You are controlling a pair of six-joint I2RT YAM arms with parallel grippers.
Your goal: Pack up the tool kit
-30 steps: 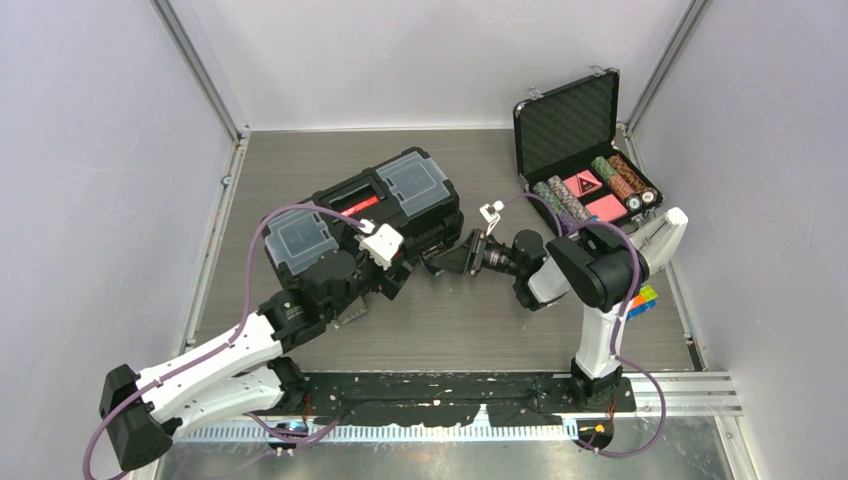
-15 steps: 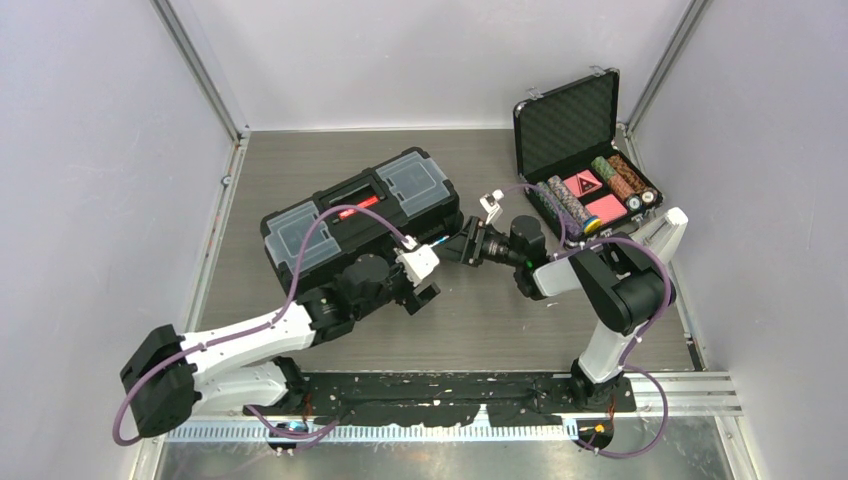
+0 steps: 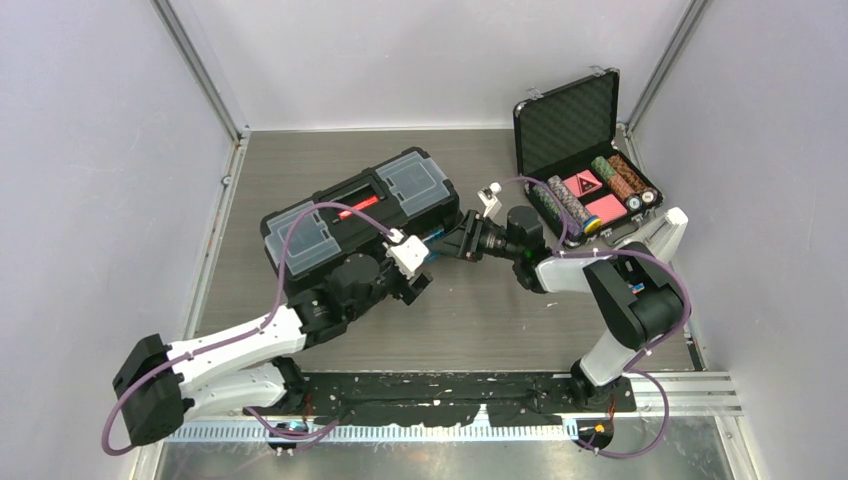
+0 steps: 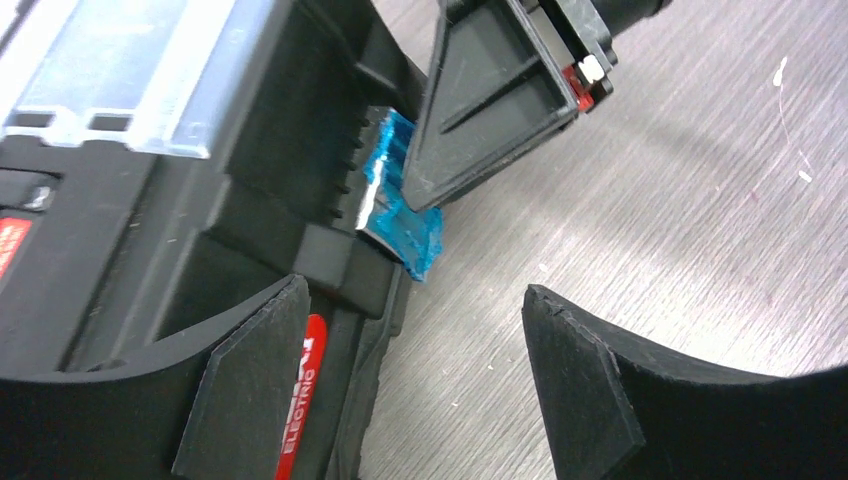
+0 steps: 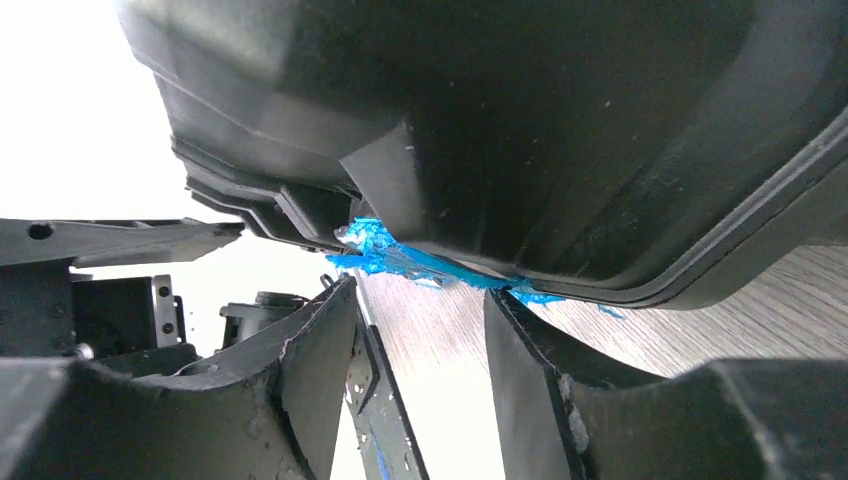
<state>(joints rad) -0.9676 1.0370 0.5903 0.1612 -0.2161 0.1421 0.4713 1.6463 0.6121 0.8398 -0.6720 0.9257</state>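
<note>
Presently: toolbox (image 3: 360, 215), lid down, clear top compartments shut; no loose tools in view. Judged a late stage, with only latching left to do.

- Blue latch (image 4: 405, 235), at the toolbox's end: lies at the tips of the right gripper (image 5: 420, 290), one finger touching it. Cannot tell whether it is fastened.
- Right gripper: jaws part-open, holding nothing.
- Left gripper (image 4: 412, 295): jaws wide, empty. The toolbox's lower edge is just beside one finger, the latch just ahead.
</note>
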